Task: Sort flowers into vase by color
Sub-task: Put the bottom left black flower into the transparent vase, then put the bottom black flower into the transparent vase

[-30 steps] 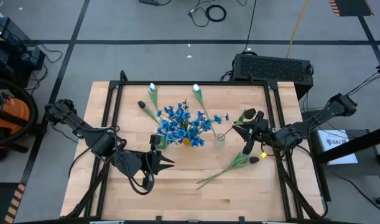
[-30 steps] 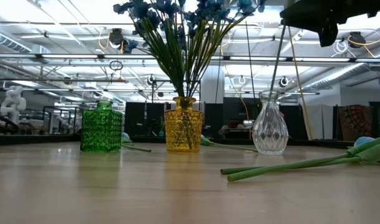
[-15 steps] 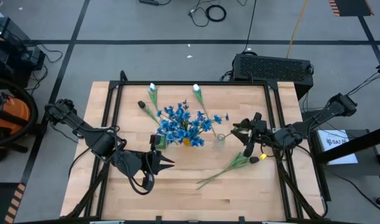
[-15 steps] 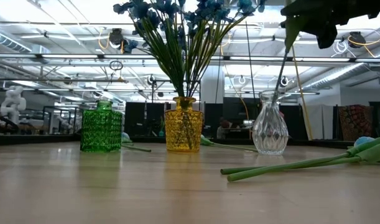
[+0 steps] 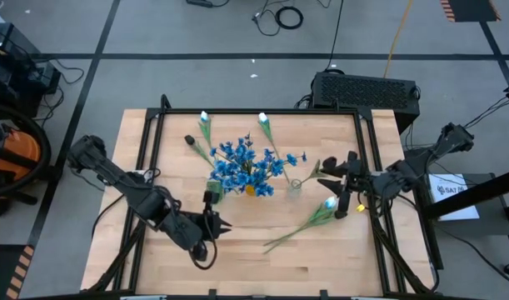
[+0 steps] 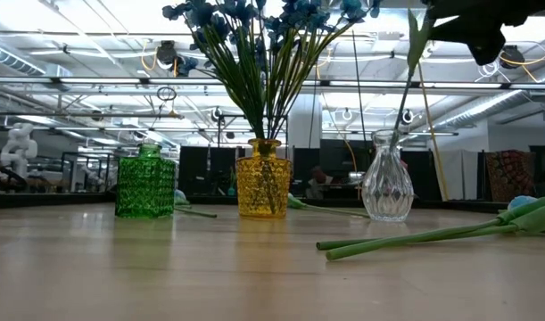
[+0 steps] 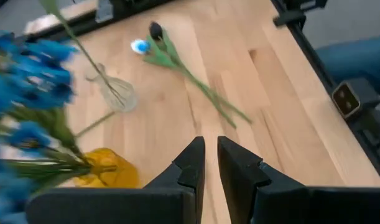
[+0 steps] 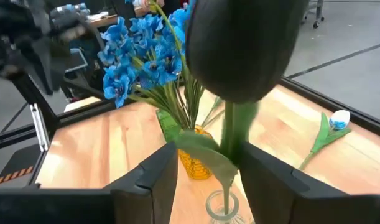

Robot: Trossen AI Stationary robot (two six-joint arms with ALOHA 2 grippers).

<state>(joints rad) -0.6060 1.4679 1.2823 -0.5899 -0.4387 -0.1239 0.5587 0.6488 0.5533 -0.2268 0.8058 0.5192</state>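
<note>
Even overhead lighting, bright ceiling glare at table height, blurred wrist close-ups

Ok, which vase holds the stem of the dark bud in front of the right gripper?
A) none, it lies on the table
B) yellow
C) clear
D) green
C: in the right wrist view the dark bud's stem drops into the clear vase, as the low view also shows, beside the yellow vase.

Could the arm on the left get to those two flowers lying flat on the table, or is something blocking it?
Probably yes. The left gripper hovers over bare wood, and the two loose flowers lie on open table beyond it. The yellow vase and clear vase stand off to the side.
</note>
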